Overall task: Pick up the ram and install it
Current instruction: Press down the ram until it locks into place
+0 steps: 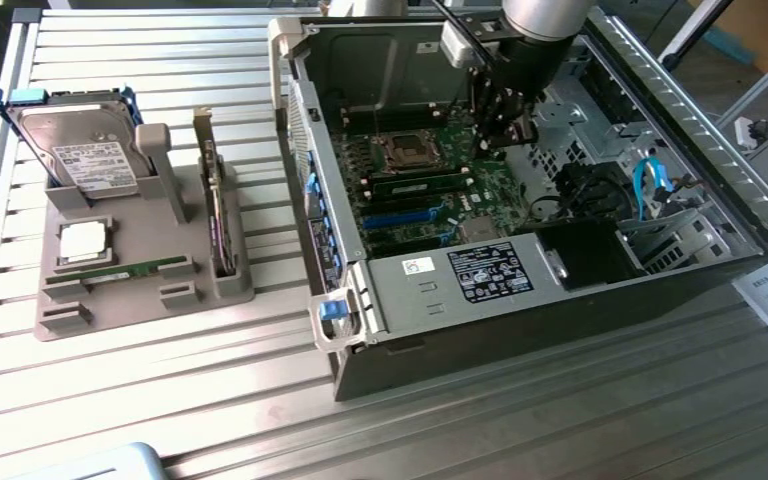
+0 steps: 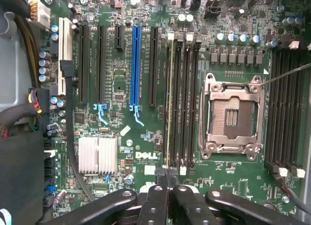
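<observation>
Ram (image 1: 124, 270) stands on edge in a motherboard slot, its long axis running across the exterior view, just to the exterior view's left of the gripper (image 1: 504, 130), which is closed on nothing above the motherboard (image 1: 424, 215).

You have the open computer case (image 1: 418, 300) on the slatted tabletop (image 1: 518, 430); beside it (toward the exterior view's left) a grey holder (image 1: 131, 300) carries a hard drive (image 1: 84, 150).
</observation>
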Tool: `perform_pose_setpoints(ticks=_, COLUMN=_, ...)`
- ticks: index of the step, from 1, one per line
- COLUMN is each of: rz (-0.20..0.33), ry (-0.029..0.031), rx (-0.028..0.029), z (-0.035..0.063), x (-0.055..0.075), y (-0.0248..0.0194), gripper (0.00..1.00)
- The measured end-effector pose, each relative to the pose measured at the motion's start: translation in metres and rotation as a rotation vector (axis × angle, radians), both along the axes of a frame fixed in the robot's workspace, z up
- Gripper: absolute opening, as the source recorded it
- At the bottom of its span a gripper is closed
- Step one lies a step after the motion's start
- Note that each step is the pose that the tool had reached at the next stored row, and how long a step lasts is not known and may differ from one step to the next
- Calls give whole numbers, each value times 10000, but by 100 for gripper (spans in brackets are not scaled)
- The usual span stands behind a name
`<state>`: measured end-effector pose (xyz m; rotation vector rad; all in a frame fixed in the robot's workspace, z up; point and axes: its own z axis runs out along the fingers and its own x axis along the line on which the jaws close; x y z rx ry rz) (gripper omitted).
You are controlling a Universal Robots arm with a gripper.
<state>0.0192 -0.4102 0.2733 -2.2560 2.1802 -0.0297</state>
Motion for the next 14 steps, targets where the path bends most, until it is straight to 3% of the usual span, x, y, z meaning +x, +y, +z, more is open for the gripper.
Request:
perform_pose_setpoints(ticks=5, rz=1, ry=2, rx=4, z=-150, x=0, y=49, gripper=11)
perform_pose_setpoints(ticks=11, rz=0, ry=4, rx=3, z=-248, x=0, y=55, gripper=11)
perform_pose_setpoints(ticks=12, rz=0, ry=4, rx=-20, z=-254, x=0, y=55, gripper=11)
perform_pose_setpoints(ticks=13, rz=0, ry=4, rx=-89, z=-265, x=0, y=55, gripper=11)
perform_pose_setpoints(ticks=14, rz=0, ry=4, rx=-92, z=-278, x=0, y=55, gripper=11)
